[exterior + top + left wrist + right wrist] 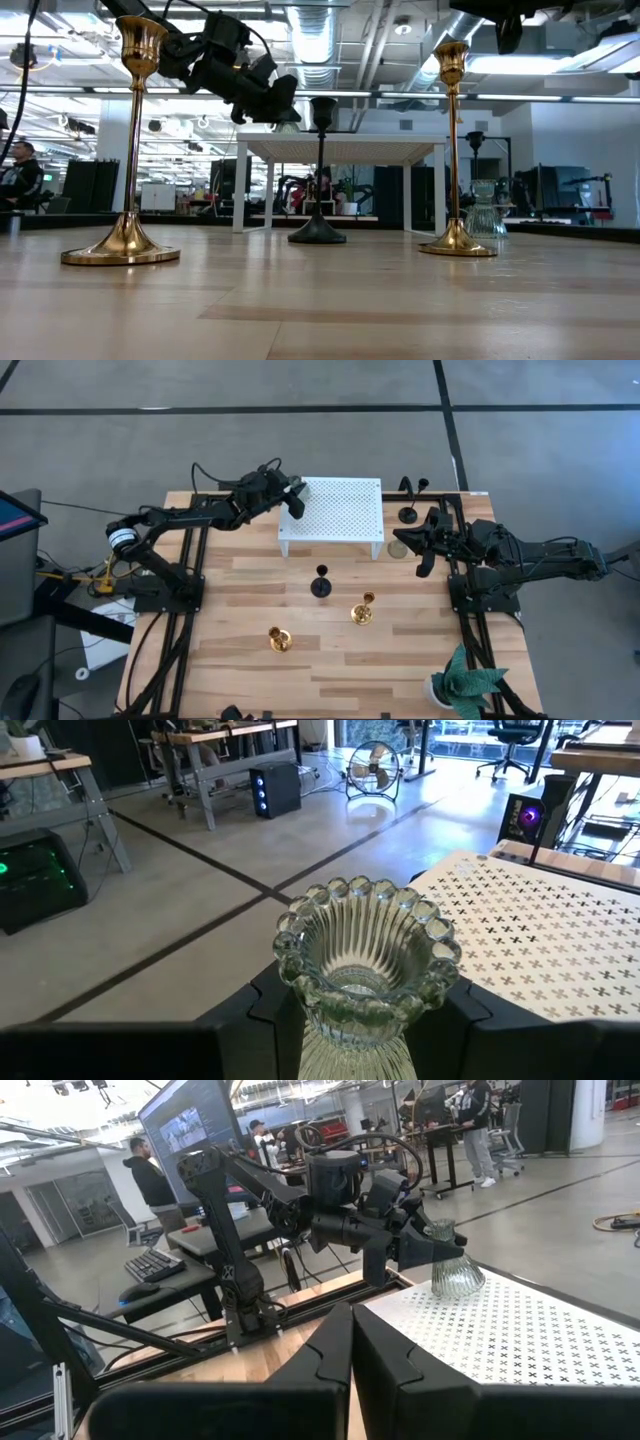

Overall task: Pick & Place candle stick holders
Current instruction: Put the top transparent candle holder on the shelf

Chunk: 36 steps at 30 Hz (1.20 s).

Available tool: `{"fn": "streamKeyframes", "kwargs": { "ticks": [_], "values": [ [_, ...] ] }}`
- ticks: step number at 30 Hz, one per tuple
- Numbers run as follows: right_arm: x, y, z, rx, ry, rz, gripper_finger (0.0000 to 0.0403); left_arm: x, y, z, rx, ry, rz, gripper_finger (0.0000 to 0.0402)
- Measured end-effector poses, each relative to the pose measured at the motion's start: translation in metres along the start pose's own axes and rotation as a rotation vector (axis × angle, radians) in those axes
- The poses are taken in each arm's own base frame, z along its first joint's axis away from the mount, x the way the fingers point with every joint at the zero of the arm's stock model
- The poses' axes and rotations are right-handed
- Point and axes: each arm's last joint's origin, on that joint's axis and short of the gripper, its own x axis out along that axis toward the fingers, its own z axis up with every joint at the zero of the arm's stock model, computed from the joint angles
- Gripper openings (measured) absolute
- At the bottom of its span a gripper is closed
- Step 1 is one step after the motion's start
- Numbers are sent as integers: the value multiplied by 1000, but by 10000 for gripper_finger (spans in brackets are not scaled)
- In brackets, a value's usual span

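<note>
My left gripper (293,495) is at the far left corner of the white perforated shelf (335,510), shut on a pale green glass holder (365,970). It also shows in the right wrist view (452,1265). My right gripper (425,548) is shut and empty at the table's right. A second green glass holder (399,547) stands on its base just left of it. One black holder (320,584) and two gold holders (363,610) (279,640) stand upright on their round bases mid-table. Another black holder (408,512) stands at the far right. My left gripper pinches the glass holder's narrow neck (322,1035), below its beaded rim, between the two fingers (262,1010). The fingers come about level from the table's left. The holder is upright, rim up, over the shelf's corner (470,1305). Whether its base touches the shelf I cannot tell.
A green leafy plant in a white pot (465,680) stands at the near right corner. The shelf stands on legs, with open space under it (340,190). Bare wooden tabletop (230,590) lies left of the gold and black holders.
</note>
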Motion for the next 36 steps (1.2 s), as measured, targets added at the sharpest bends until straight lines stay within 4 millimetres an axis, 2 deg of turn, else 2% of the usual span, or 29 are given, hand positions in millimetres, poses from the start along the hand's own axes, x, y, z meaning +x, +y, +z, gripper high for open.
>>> {"fn": "streamKeyframes", "kwargs": {
  "ticks": [18,28,36],
  "values": [
    [0,0,0,0,1,0,0,1,6,0,0,-3,-8,143],
    [0,0,-1,-2,7,-1,0,12,3,-11,-37,2,-10,144],
    [0,0,-1,-2,7,-1,0,11,3,-7,-59,-45,-8,144]
  ]
}}
